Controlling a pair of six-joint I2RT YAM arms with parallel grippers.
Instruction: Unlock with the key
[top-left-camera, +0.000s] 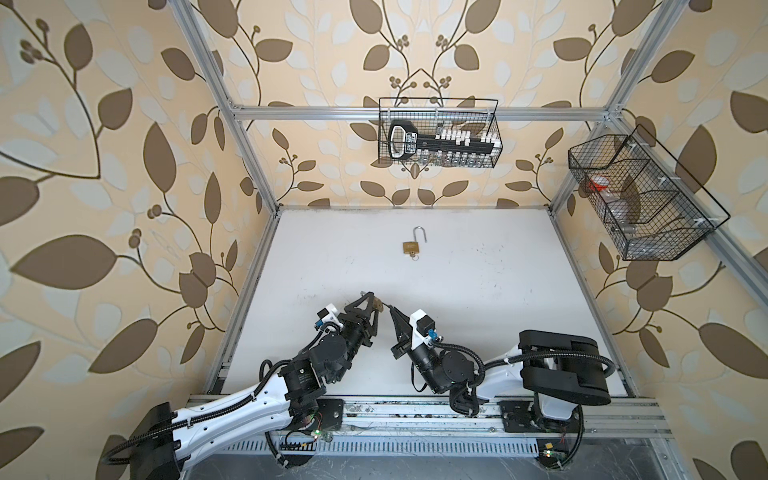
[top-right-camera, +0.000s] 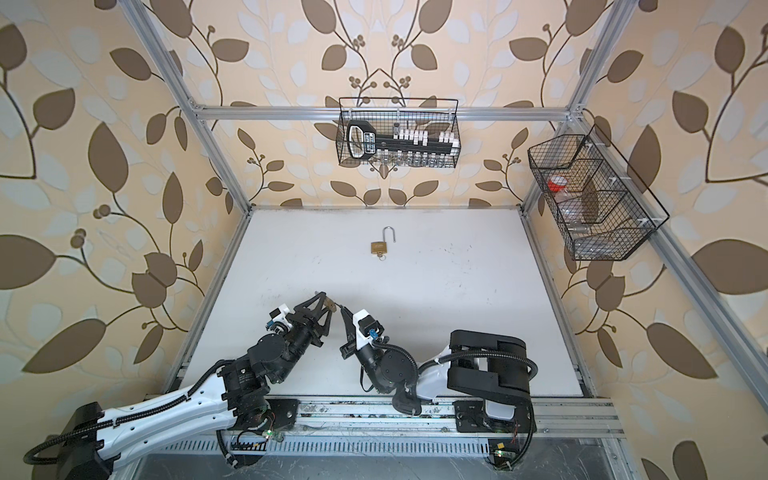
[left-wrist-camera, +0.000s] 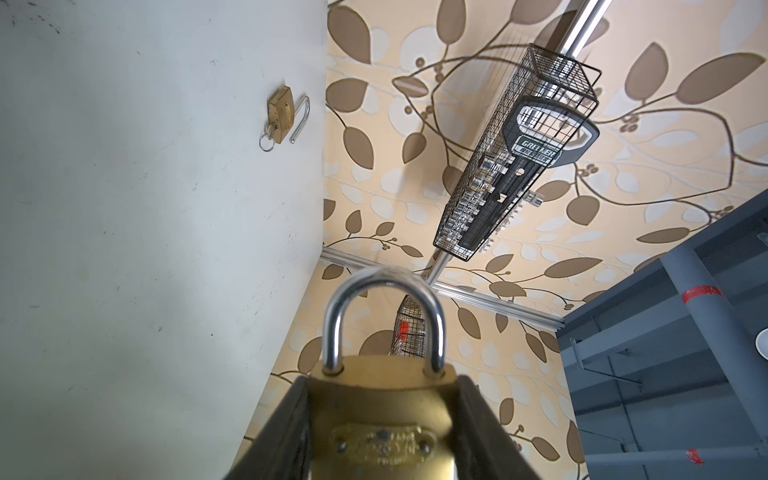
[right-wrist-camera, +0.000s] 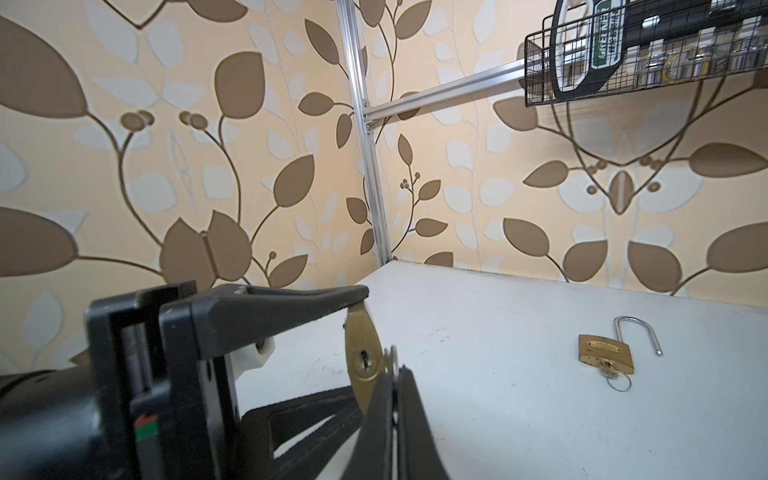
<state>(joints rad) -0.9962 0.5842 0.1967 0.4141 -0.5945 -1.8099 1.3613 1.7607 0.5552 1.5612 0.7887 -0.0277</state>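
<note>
Your left tool (top-left-camera: 370, 303) clamps a smooth brass padlock (left-wrist-camera: 380, 415), steel shackle (left-wrist-camera: 334, 332) closed; your right tool (top-left-camera: 392, 311) pinches a flat key (right-wrist-camera: 390, 359) above the scuffed white tabletop (top-left-camera: 498, 311).

The scuffed white table (top-left-camera: 478, 291) carries 1 open brass padlock (top-left-camera: 409, 248), key (top-left-camera: 414, 257) in it.

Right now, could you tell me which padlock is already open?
The padlock on the table: its shackle stands free; the held padlock in the left tool is shut.
</note>
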